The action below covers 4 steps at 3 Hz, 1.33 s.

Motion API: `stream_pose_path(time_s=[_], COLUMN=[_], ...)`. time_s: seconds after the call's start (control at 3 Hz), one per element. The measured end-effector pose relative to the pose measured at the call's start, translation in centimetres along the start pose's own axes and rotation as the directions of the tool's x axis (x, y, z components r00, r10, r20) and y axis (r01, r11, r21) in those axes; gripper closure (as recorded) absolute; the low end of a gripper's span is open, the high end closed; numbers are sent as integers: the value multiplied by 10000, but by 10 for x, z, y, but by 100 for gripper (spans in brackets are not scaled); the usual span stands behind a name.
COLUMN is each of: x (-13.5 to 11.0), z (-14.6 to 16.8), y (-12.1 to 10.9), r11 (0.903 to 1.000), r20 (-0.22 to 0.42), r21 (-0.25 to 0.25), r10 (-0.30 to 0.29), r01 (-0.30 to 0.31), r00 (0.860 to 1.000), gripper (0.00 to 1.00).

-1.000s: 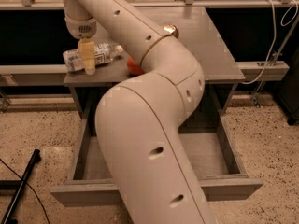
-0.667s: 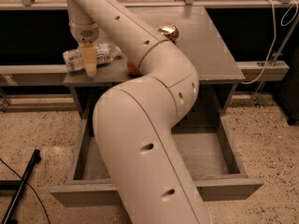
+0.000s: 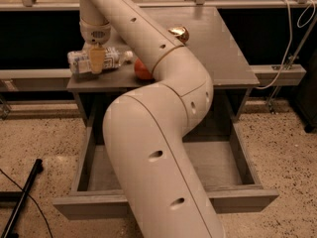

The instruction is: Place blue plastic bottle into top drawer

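Observation:
The blue plastic bottle (image 3: pixel 111 57) lies on its side at the front left corner of the grey table (image 3: pixel 223 53), its white cap pointing right. My gripper (image 3: pixel 96 58) reaches down from above and sits right at the bottle's middle, covering part of its label. The top drawer (image 3: pixel 163 205) is pulled wide open below the table's front edge. Its inside (image 3: pixel 218 162) is partly hidden behind my arm.
An orange fruit (image 3: pixel 141 71) lies just right of the bottle, partly behind my arm. A gold-brown metal can (image 3: pixel 179 32) lies further back on the table. My large arm (image 3: pixel 158 133) crosses the middle of the view. A white cable (image 3: pixel 292 48) hangs at the right.
My arm has shifted slightly and the gold can shows more. The gripper stays at the bottle, and the bottle has not moved.

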<state>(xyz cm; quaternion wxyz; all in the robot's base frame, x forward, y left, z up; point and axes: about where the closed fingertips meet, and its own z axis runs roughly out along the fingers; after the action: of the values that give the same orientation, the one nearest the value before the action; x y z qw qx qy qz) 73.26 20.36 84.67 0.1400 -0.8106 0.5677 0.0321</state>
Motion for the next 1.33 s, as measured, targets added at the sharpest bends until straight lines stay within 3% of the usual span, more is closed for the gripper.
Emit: stream_pose_path(time_s=[0.33, 0.67, 1.0, 1.33], x=[-5, 6, 18, 43], z=[-34, -86, -149, -191], y=[6, 18, 52, 92], r11=[9999, 9958, 9861, 9713], r20=[925, 1458, 1632, 1586], r21=[127, 575, 1126, 1761], r10=[68, 622, 1033, 1325], r01=[-80, -712, -1225, -1600], r00=[9957, 9874, 9812, 9784], gripper=[86, 100, 100, 100])
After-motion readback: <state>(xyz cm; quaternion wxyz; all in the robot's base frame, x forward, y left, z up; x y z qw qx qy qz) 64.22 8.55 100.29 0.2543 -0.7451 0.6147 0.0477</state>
